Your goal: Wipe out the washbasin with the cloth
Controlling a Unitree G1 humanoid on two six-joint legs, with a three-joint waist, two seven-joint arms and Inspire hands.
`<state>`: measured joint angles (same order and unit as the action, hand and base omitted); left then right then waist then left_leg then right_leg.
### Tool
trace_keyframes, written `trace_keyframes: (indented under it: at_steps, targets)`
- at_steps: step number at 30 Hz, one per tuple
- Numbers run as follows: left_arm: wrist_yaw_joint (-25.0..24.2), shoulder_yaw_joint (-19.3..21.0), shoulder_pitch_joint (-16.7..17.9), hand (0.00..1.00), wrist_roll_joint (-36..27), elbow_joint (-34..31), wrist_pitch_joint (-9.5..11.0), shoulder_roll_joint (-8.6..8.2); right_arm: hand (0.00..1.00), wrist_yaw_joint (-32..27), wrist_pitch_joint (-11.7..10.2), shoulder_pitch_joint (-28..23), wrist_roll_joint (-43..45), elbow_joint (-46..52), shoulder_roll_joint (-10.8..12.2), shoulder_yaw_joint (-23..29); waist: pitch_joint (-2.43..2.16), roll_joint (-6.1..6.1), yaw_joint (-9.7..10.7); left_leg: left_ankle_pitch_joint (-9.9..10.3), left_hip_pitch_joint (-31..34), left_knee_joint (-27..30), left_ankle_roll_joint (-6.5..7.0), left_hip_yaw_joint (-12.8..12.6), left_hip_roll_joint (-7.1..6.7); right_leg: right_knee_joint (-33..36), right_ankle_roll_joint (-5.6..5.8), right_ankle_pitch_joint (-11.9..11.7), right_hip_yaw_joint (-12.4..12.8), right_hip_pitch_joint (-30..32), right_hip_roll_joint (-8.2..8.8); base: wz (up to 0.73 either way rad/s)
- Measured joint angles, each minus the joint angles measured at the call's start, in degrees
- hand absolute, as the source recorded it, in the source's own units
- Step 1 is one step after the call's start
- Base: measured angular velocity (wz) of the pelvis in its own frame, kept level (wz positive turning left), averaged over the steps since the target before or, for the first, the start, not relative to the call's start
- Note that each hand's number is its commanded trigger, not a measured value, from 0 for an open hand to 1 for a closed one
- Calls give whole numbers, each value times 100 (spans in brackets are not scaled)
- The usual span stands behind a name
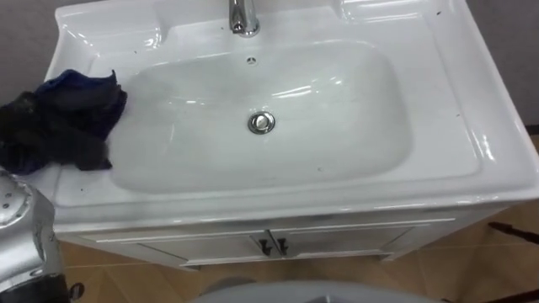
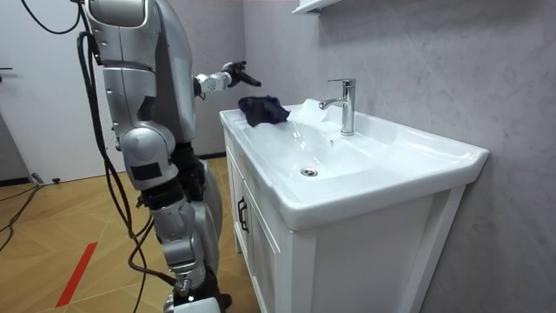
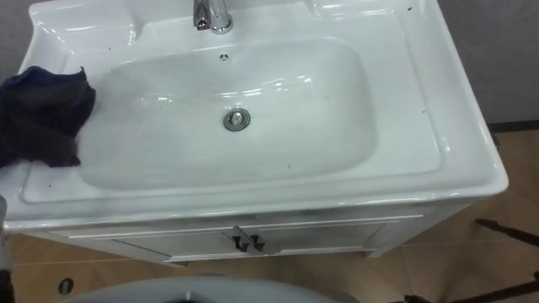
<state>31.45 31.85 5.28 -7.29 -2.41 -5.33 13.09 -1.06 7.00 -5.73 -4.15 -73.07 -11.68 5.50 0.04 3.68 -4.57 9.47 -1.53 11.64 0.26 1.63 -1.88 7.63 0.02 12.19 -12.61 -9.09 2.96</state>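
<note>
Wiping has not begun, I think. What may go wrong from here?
The cloth lies bunched on the basin's left rim, close to its outer edge; a clumsy grab may push it off. In the room view the left hand hovers above and beside it, so it may close on nothing. The faucet may block wide strokes at the back.

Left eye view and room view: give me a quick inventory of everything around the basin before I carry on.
basin: 1, white, on the cabinet in front of the robot
faucet: 1, chrome, middle of the back rim
drain: 1, chrome, bottom of the bowl
cloth: 1, dark blue, bunched on the basin's left rim
cabinet: 1, white, under the basin
door handles: 2, dark, cabinet front
shelf: 1, white, wall above
left hand: 1, dark, raised near the cloth
</note>
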Motion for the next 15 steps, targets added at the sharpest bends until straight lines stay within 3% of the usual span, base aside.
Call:
trace_keyframes:
  at_steps: [4,15]
  targets:
    - [321,193,-74,0,0,0,109,95,0,0,-18,7,-2,7,-3,23,0,3,-41,0,-4,3,0,3,-1,6,0,0,-10,-11,1,0]
    - [835,598,-74,0,-6,1,122,102,0,-14,-98,-83,-3,216,17,37,-11,44,-67,0,8,9,1,16,-6,5,5,2,-6,0,2,0]
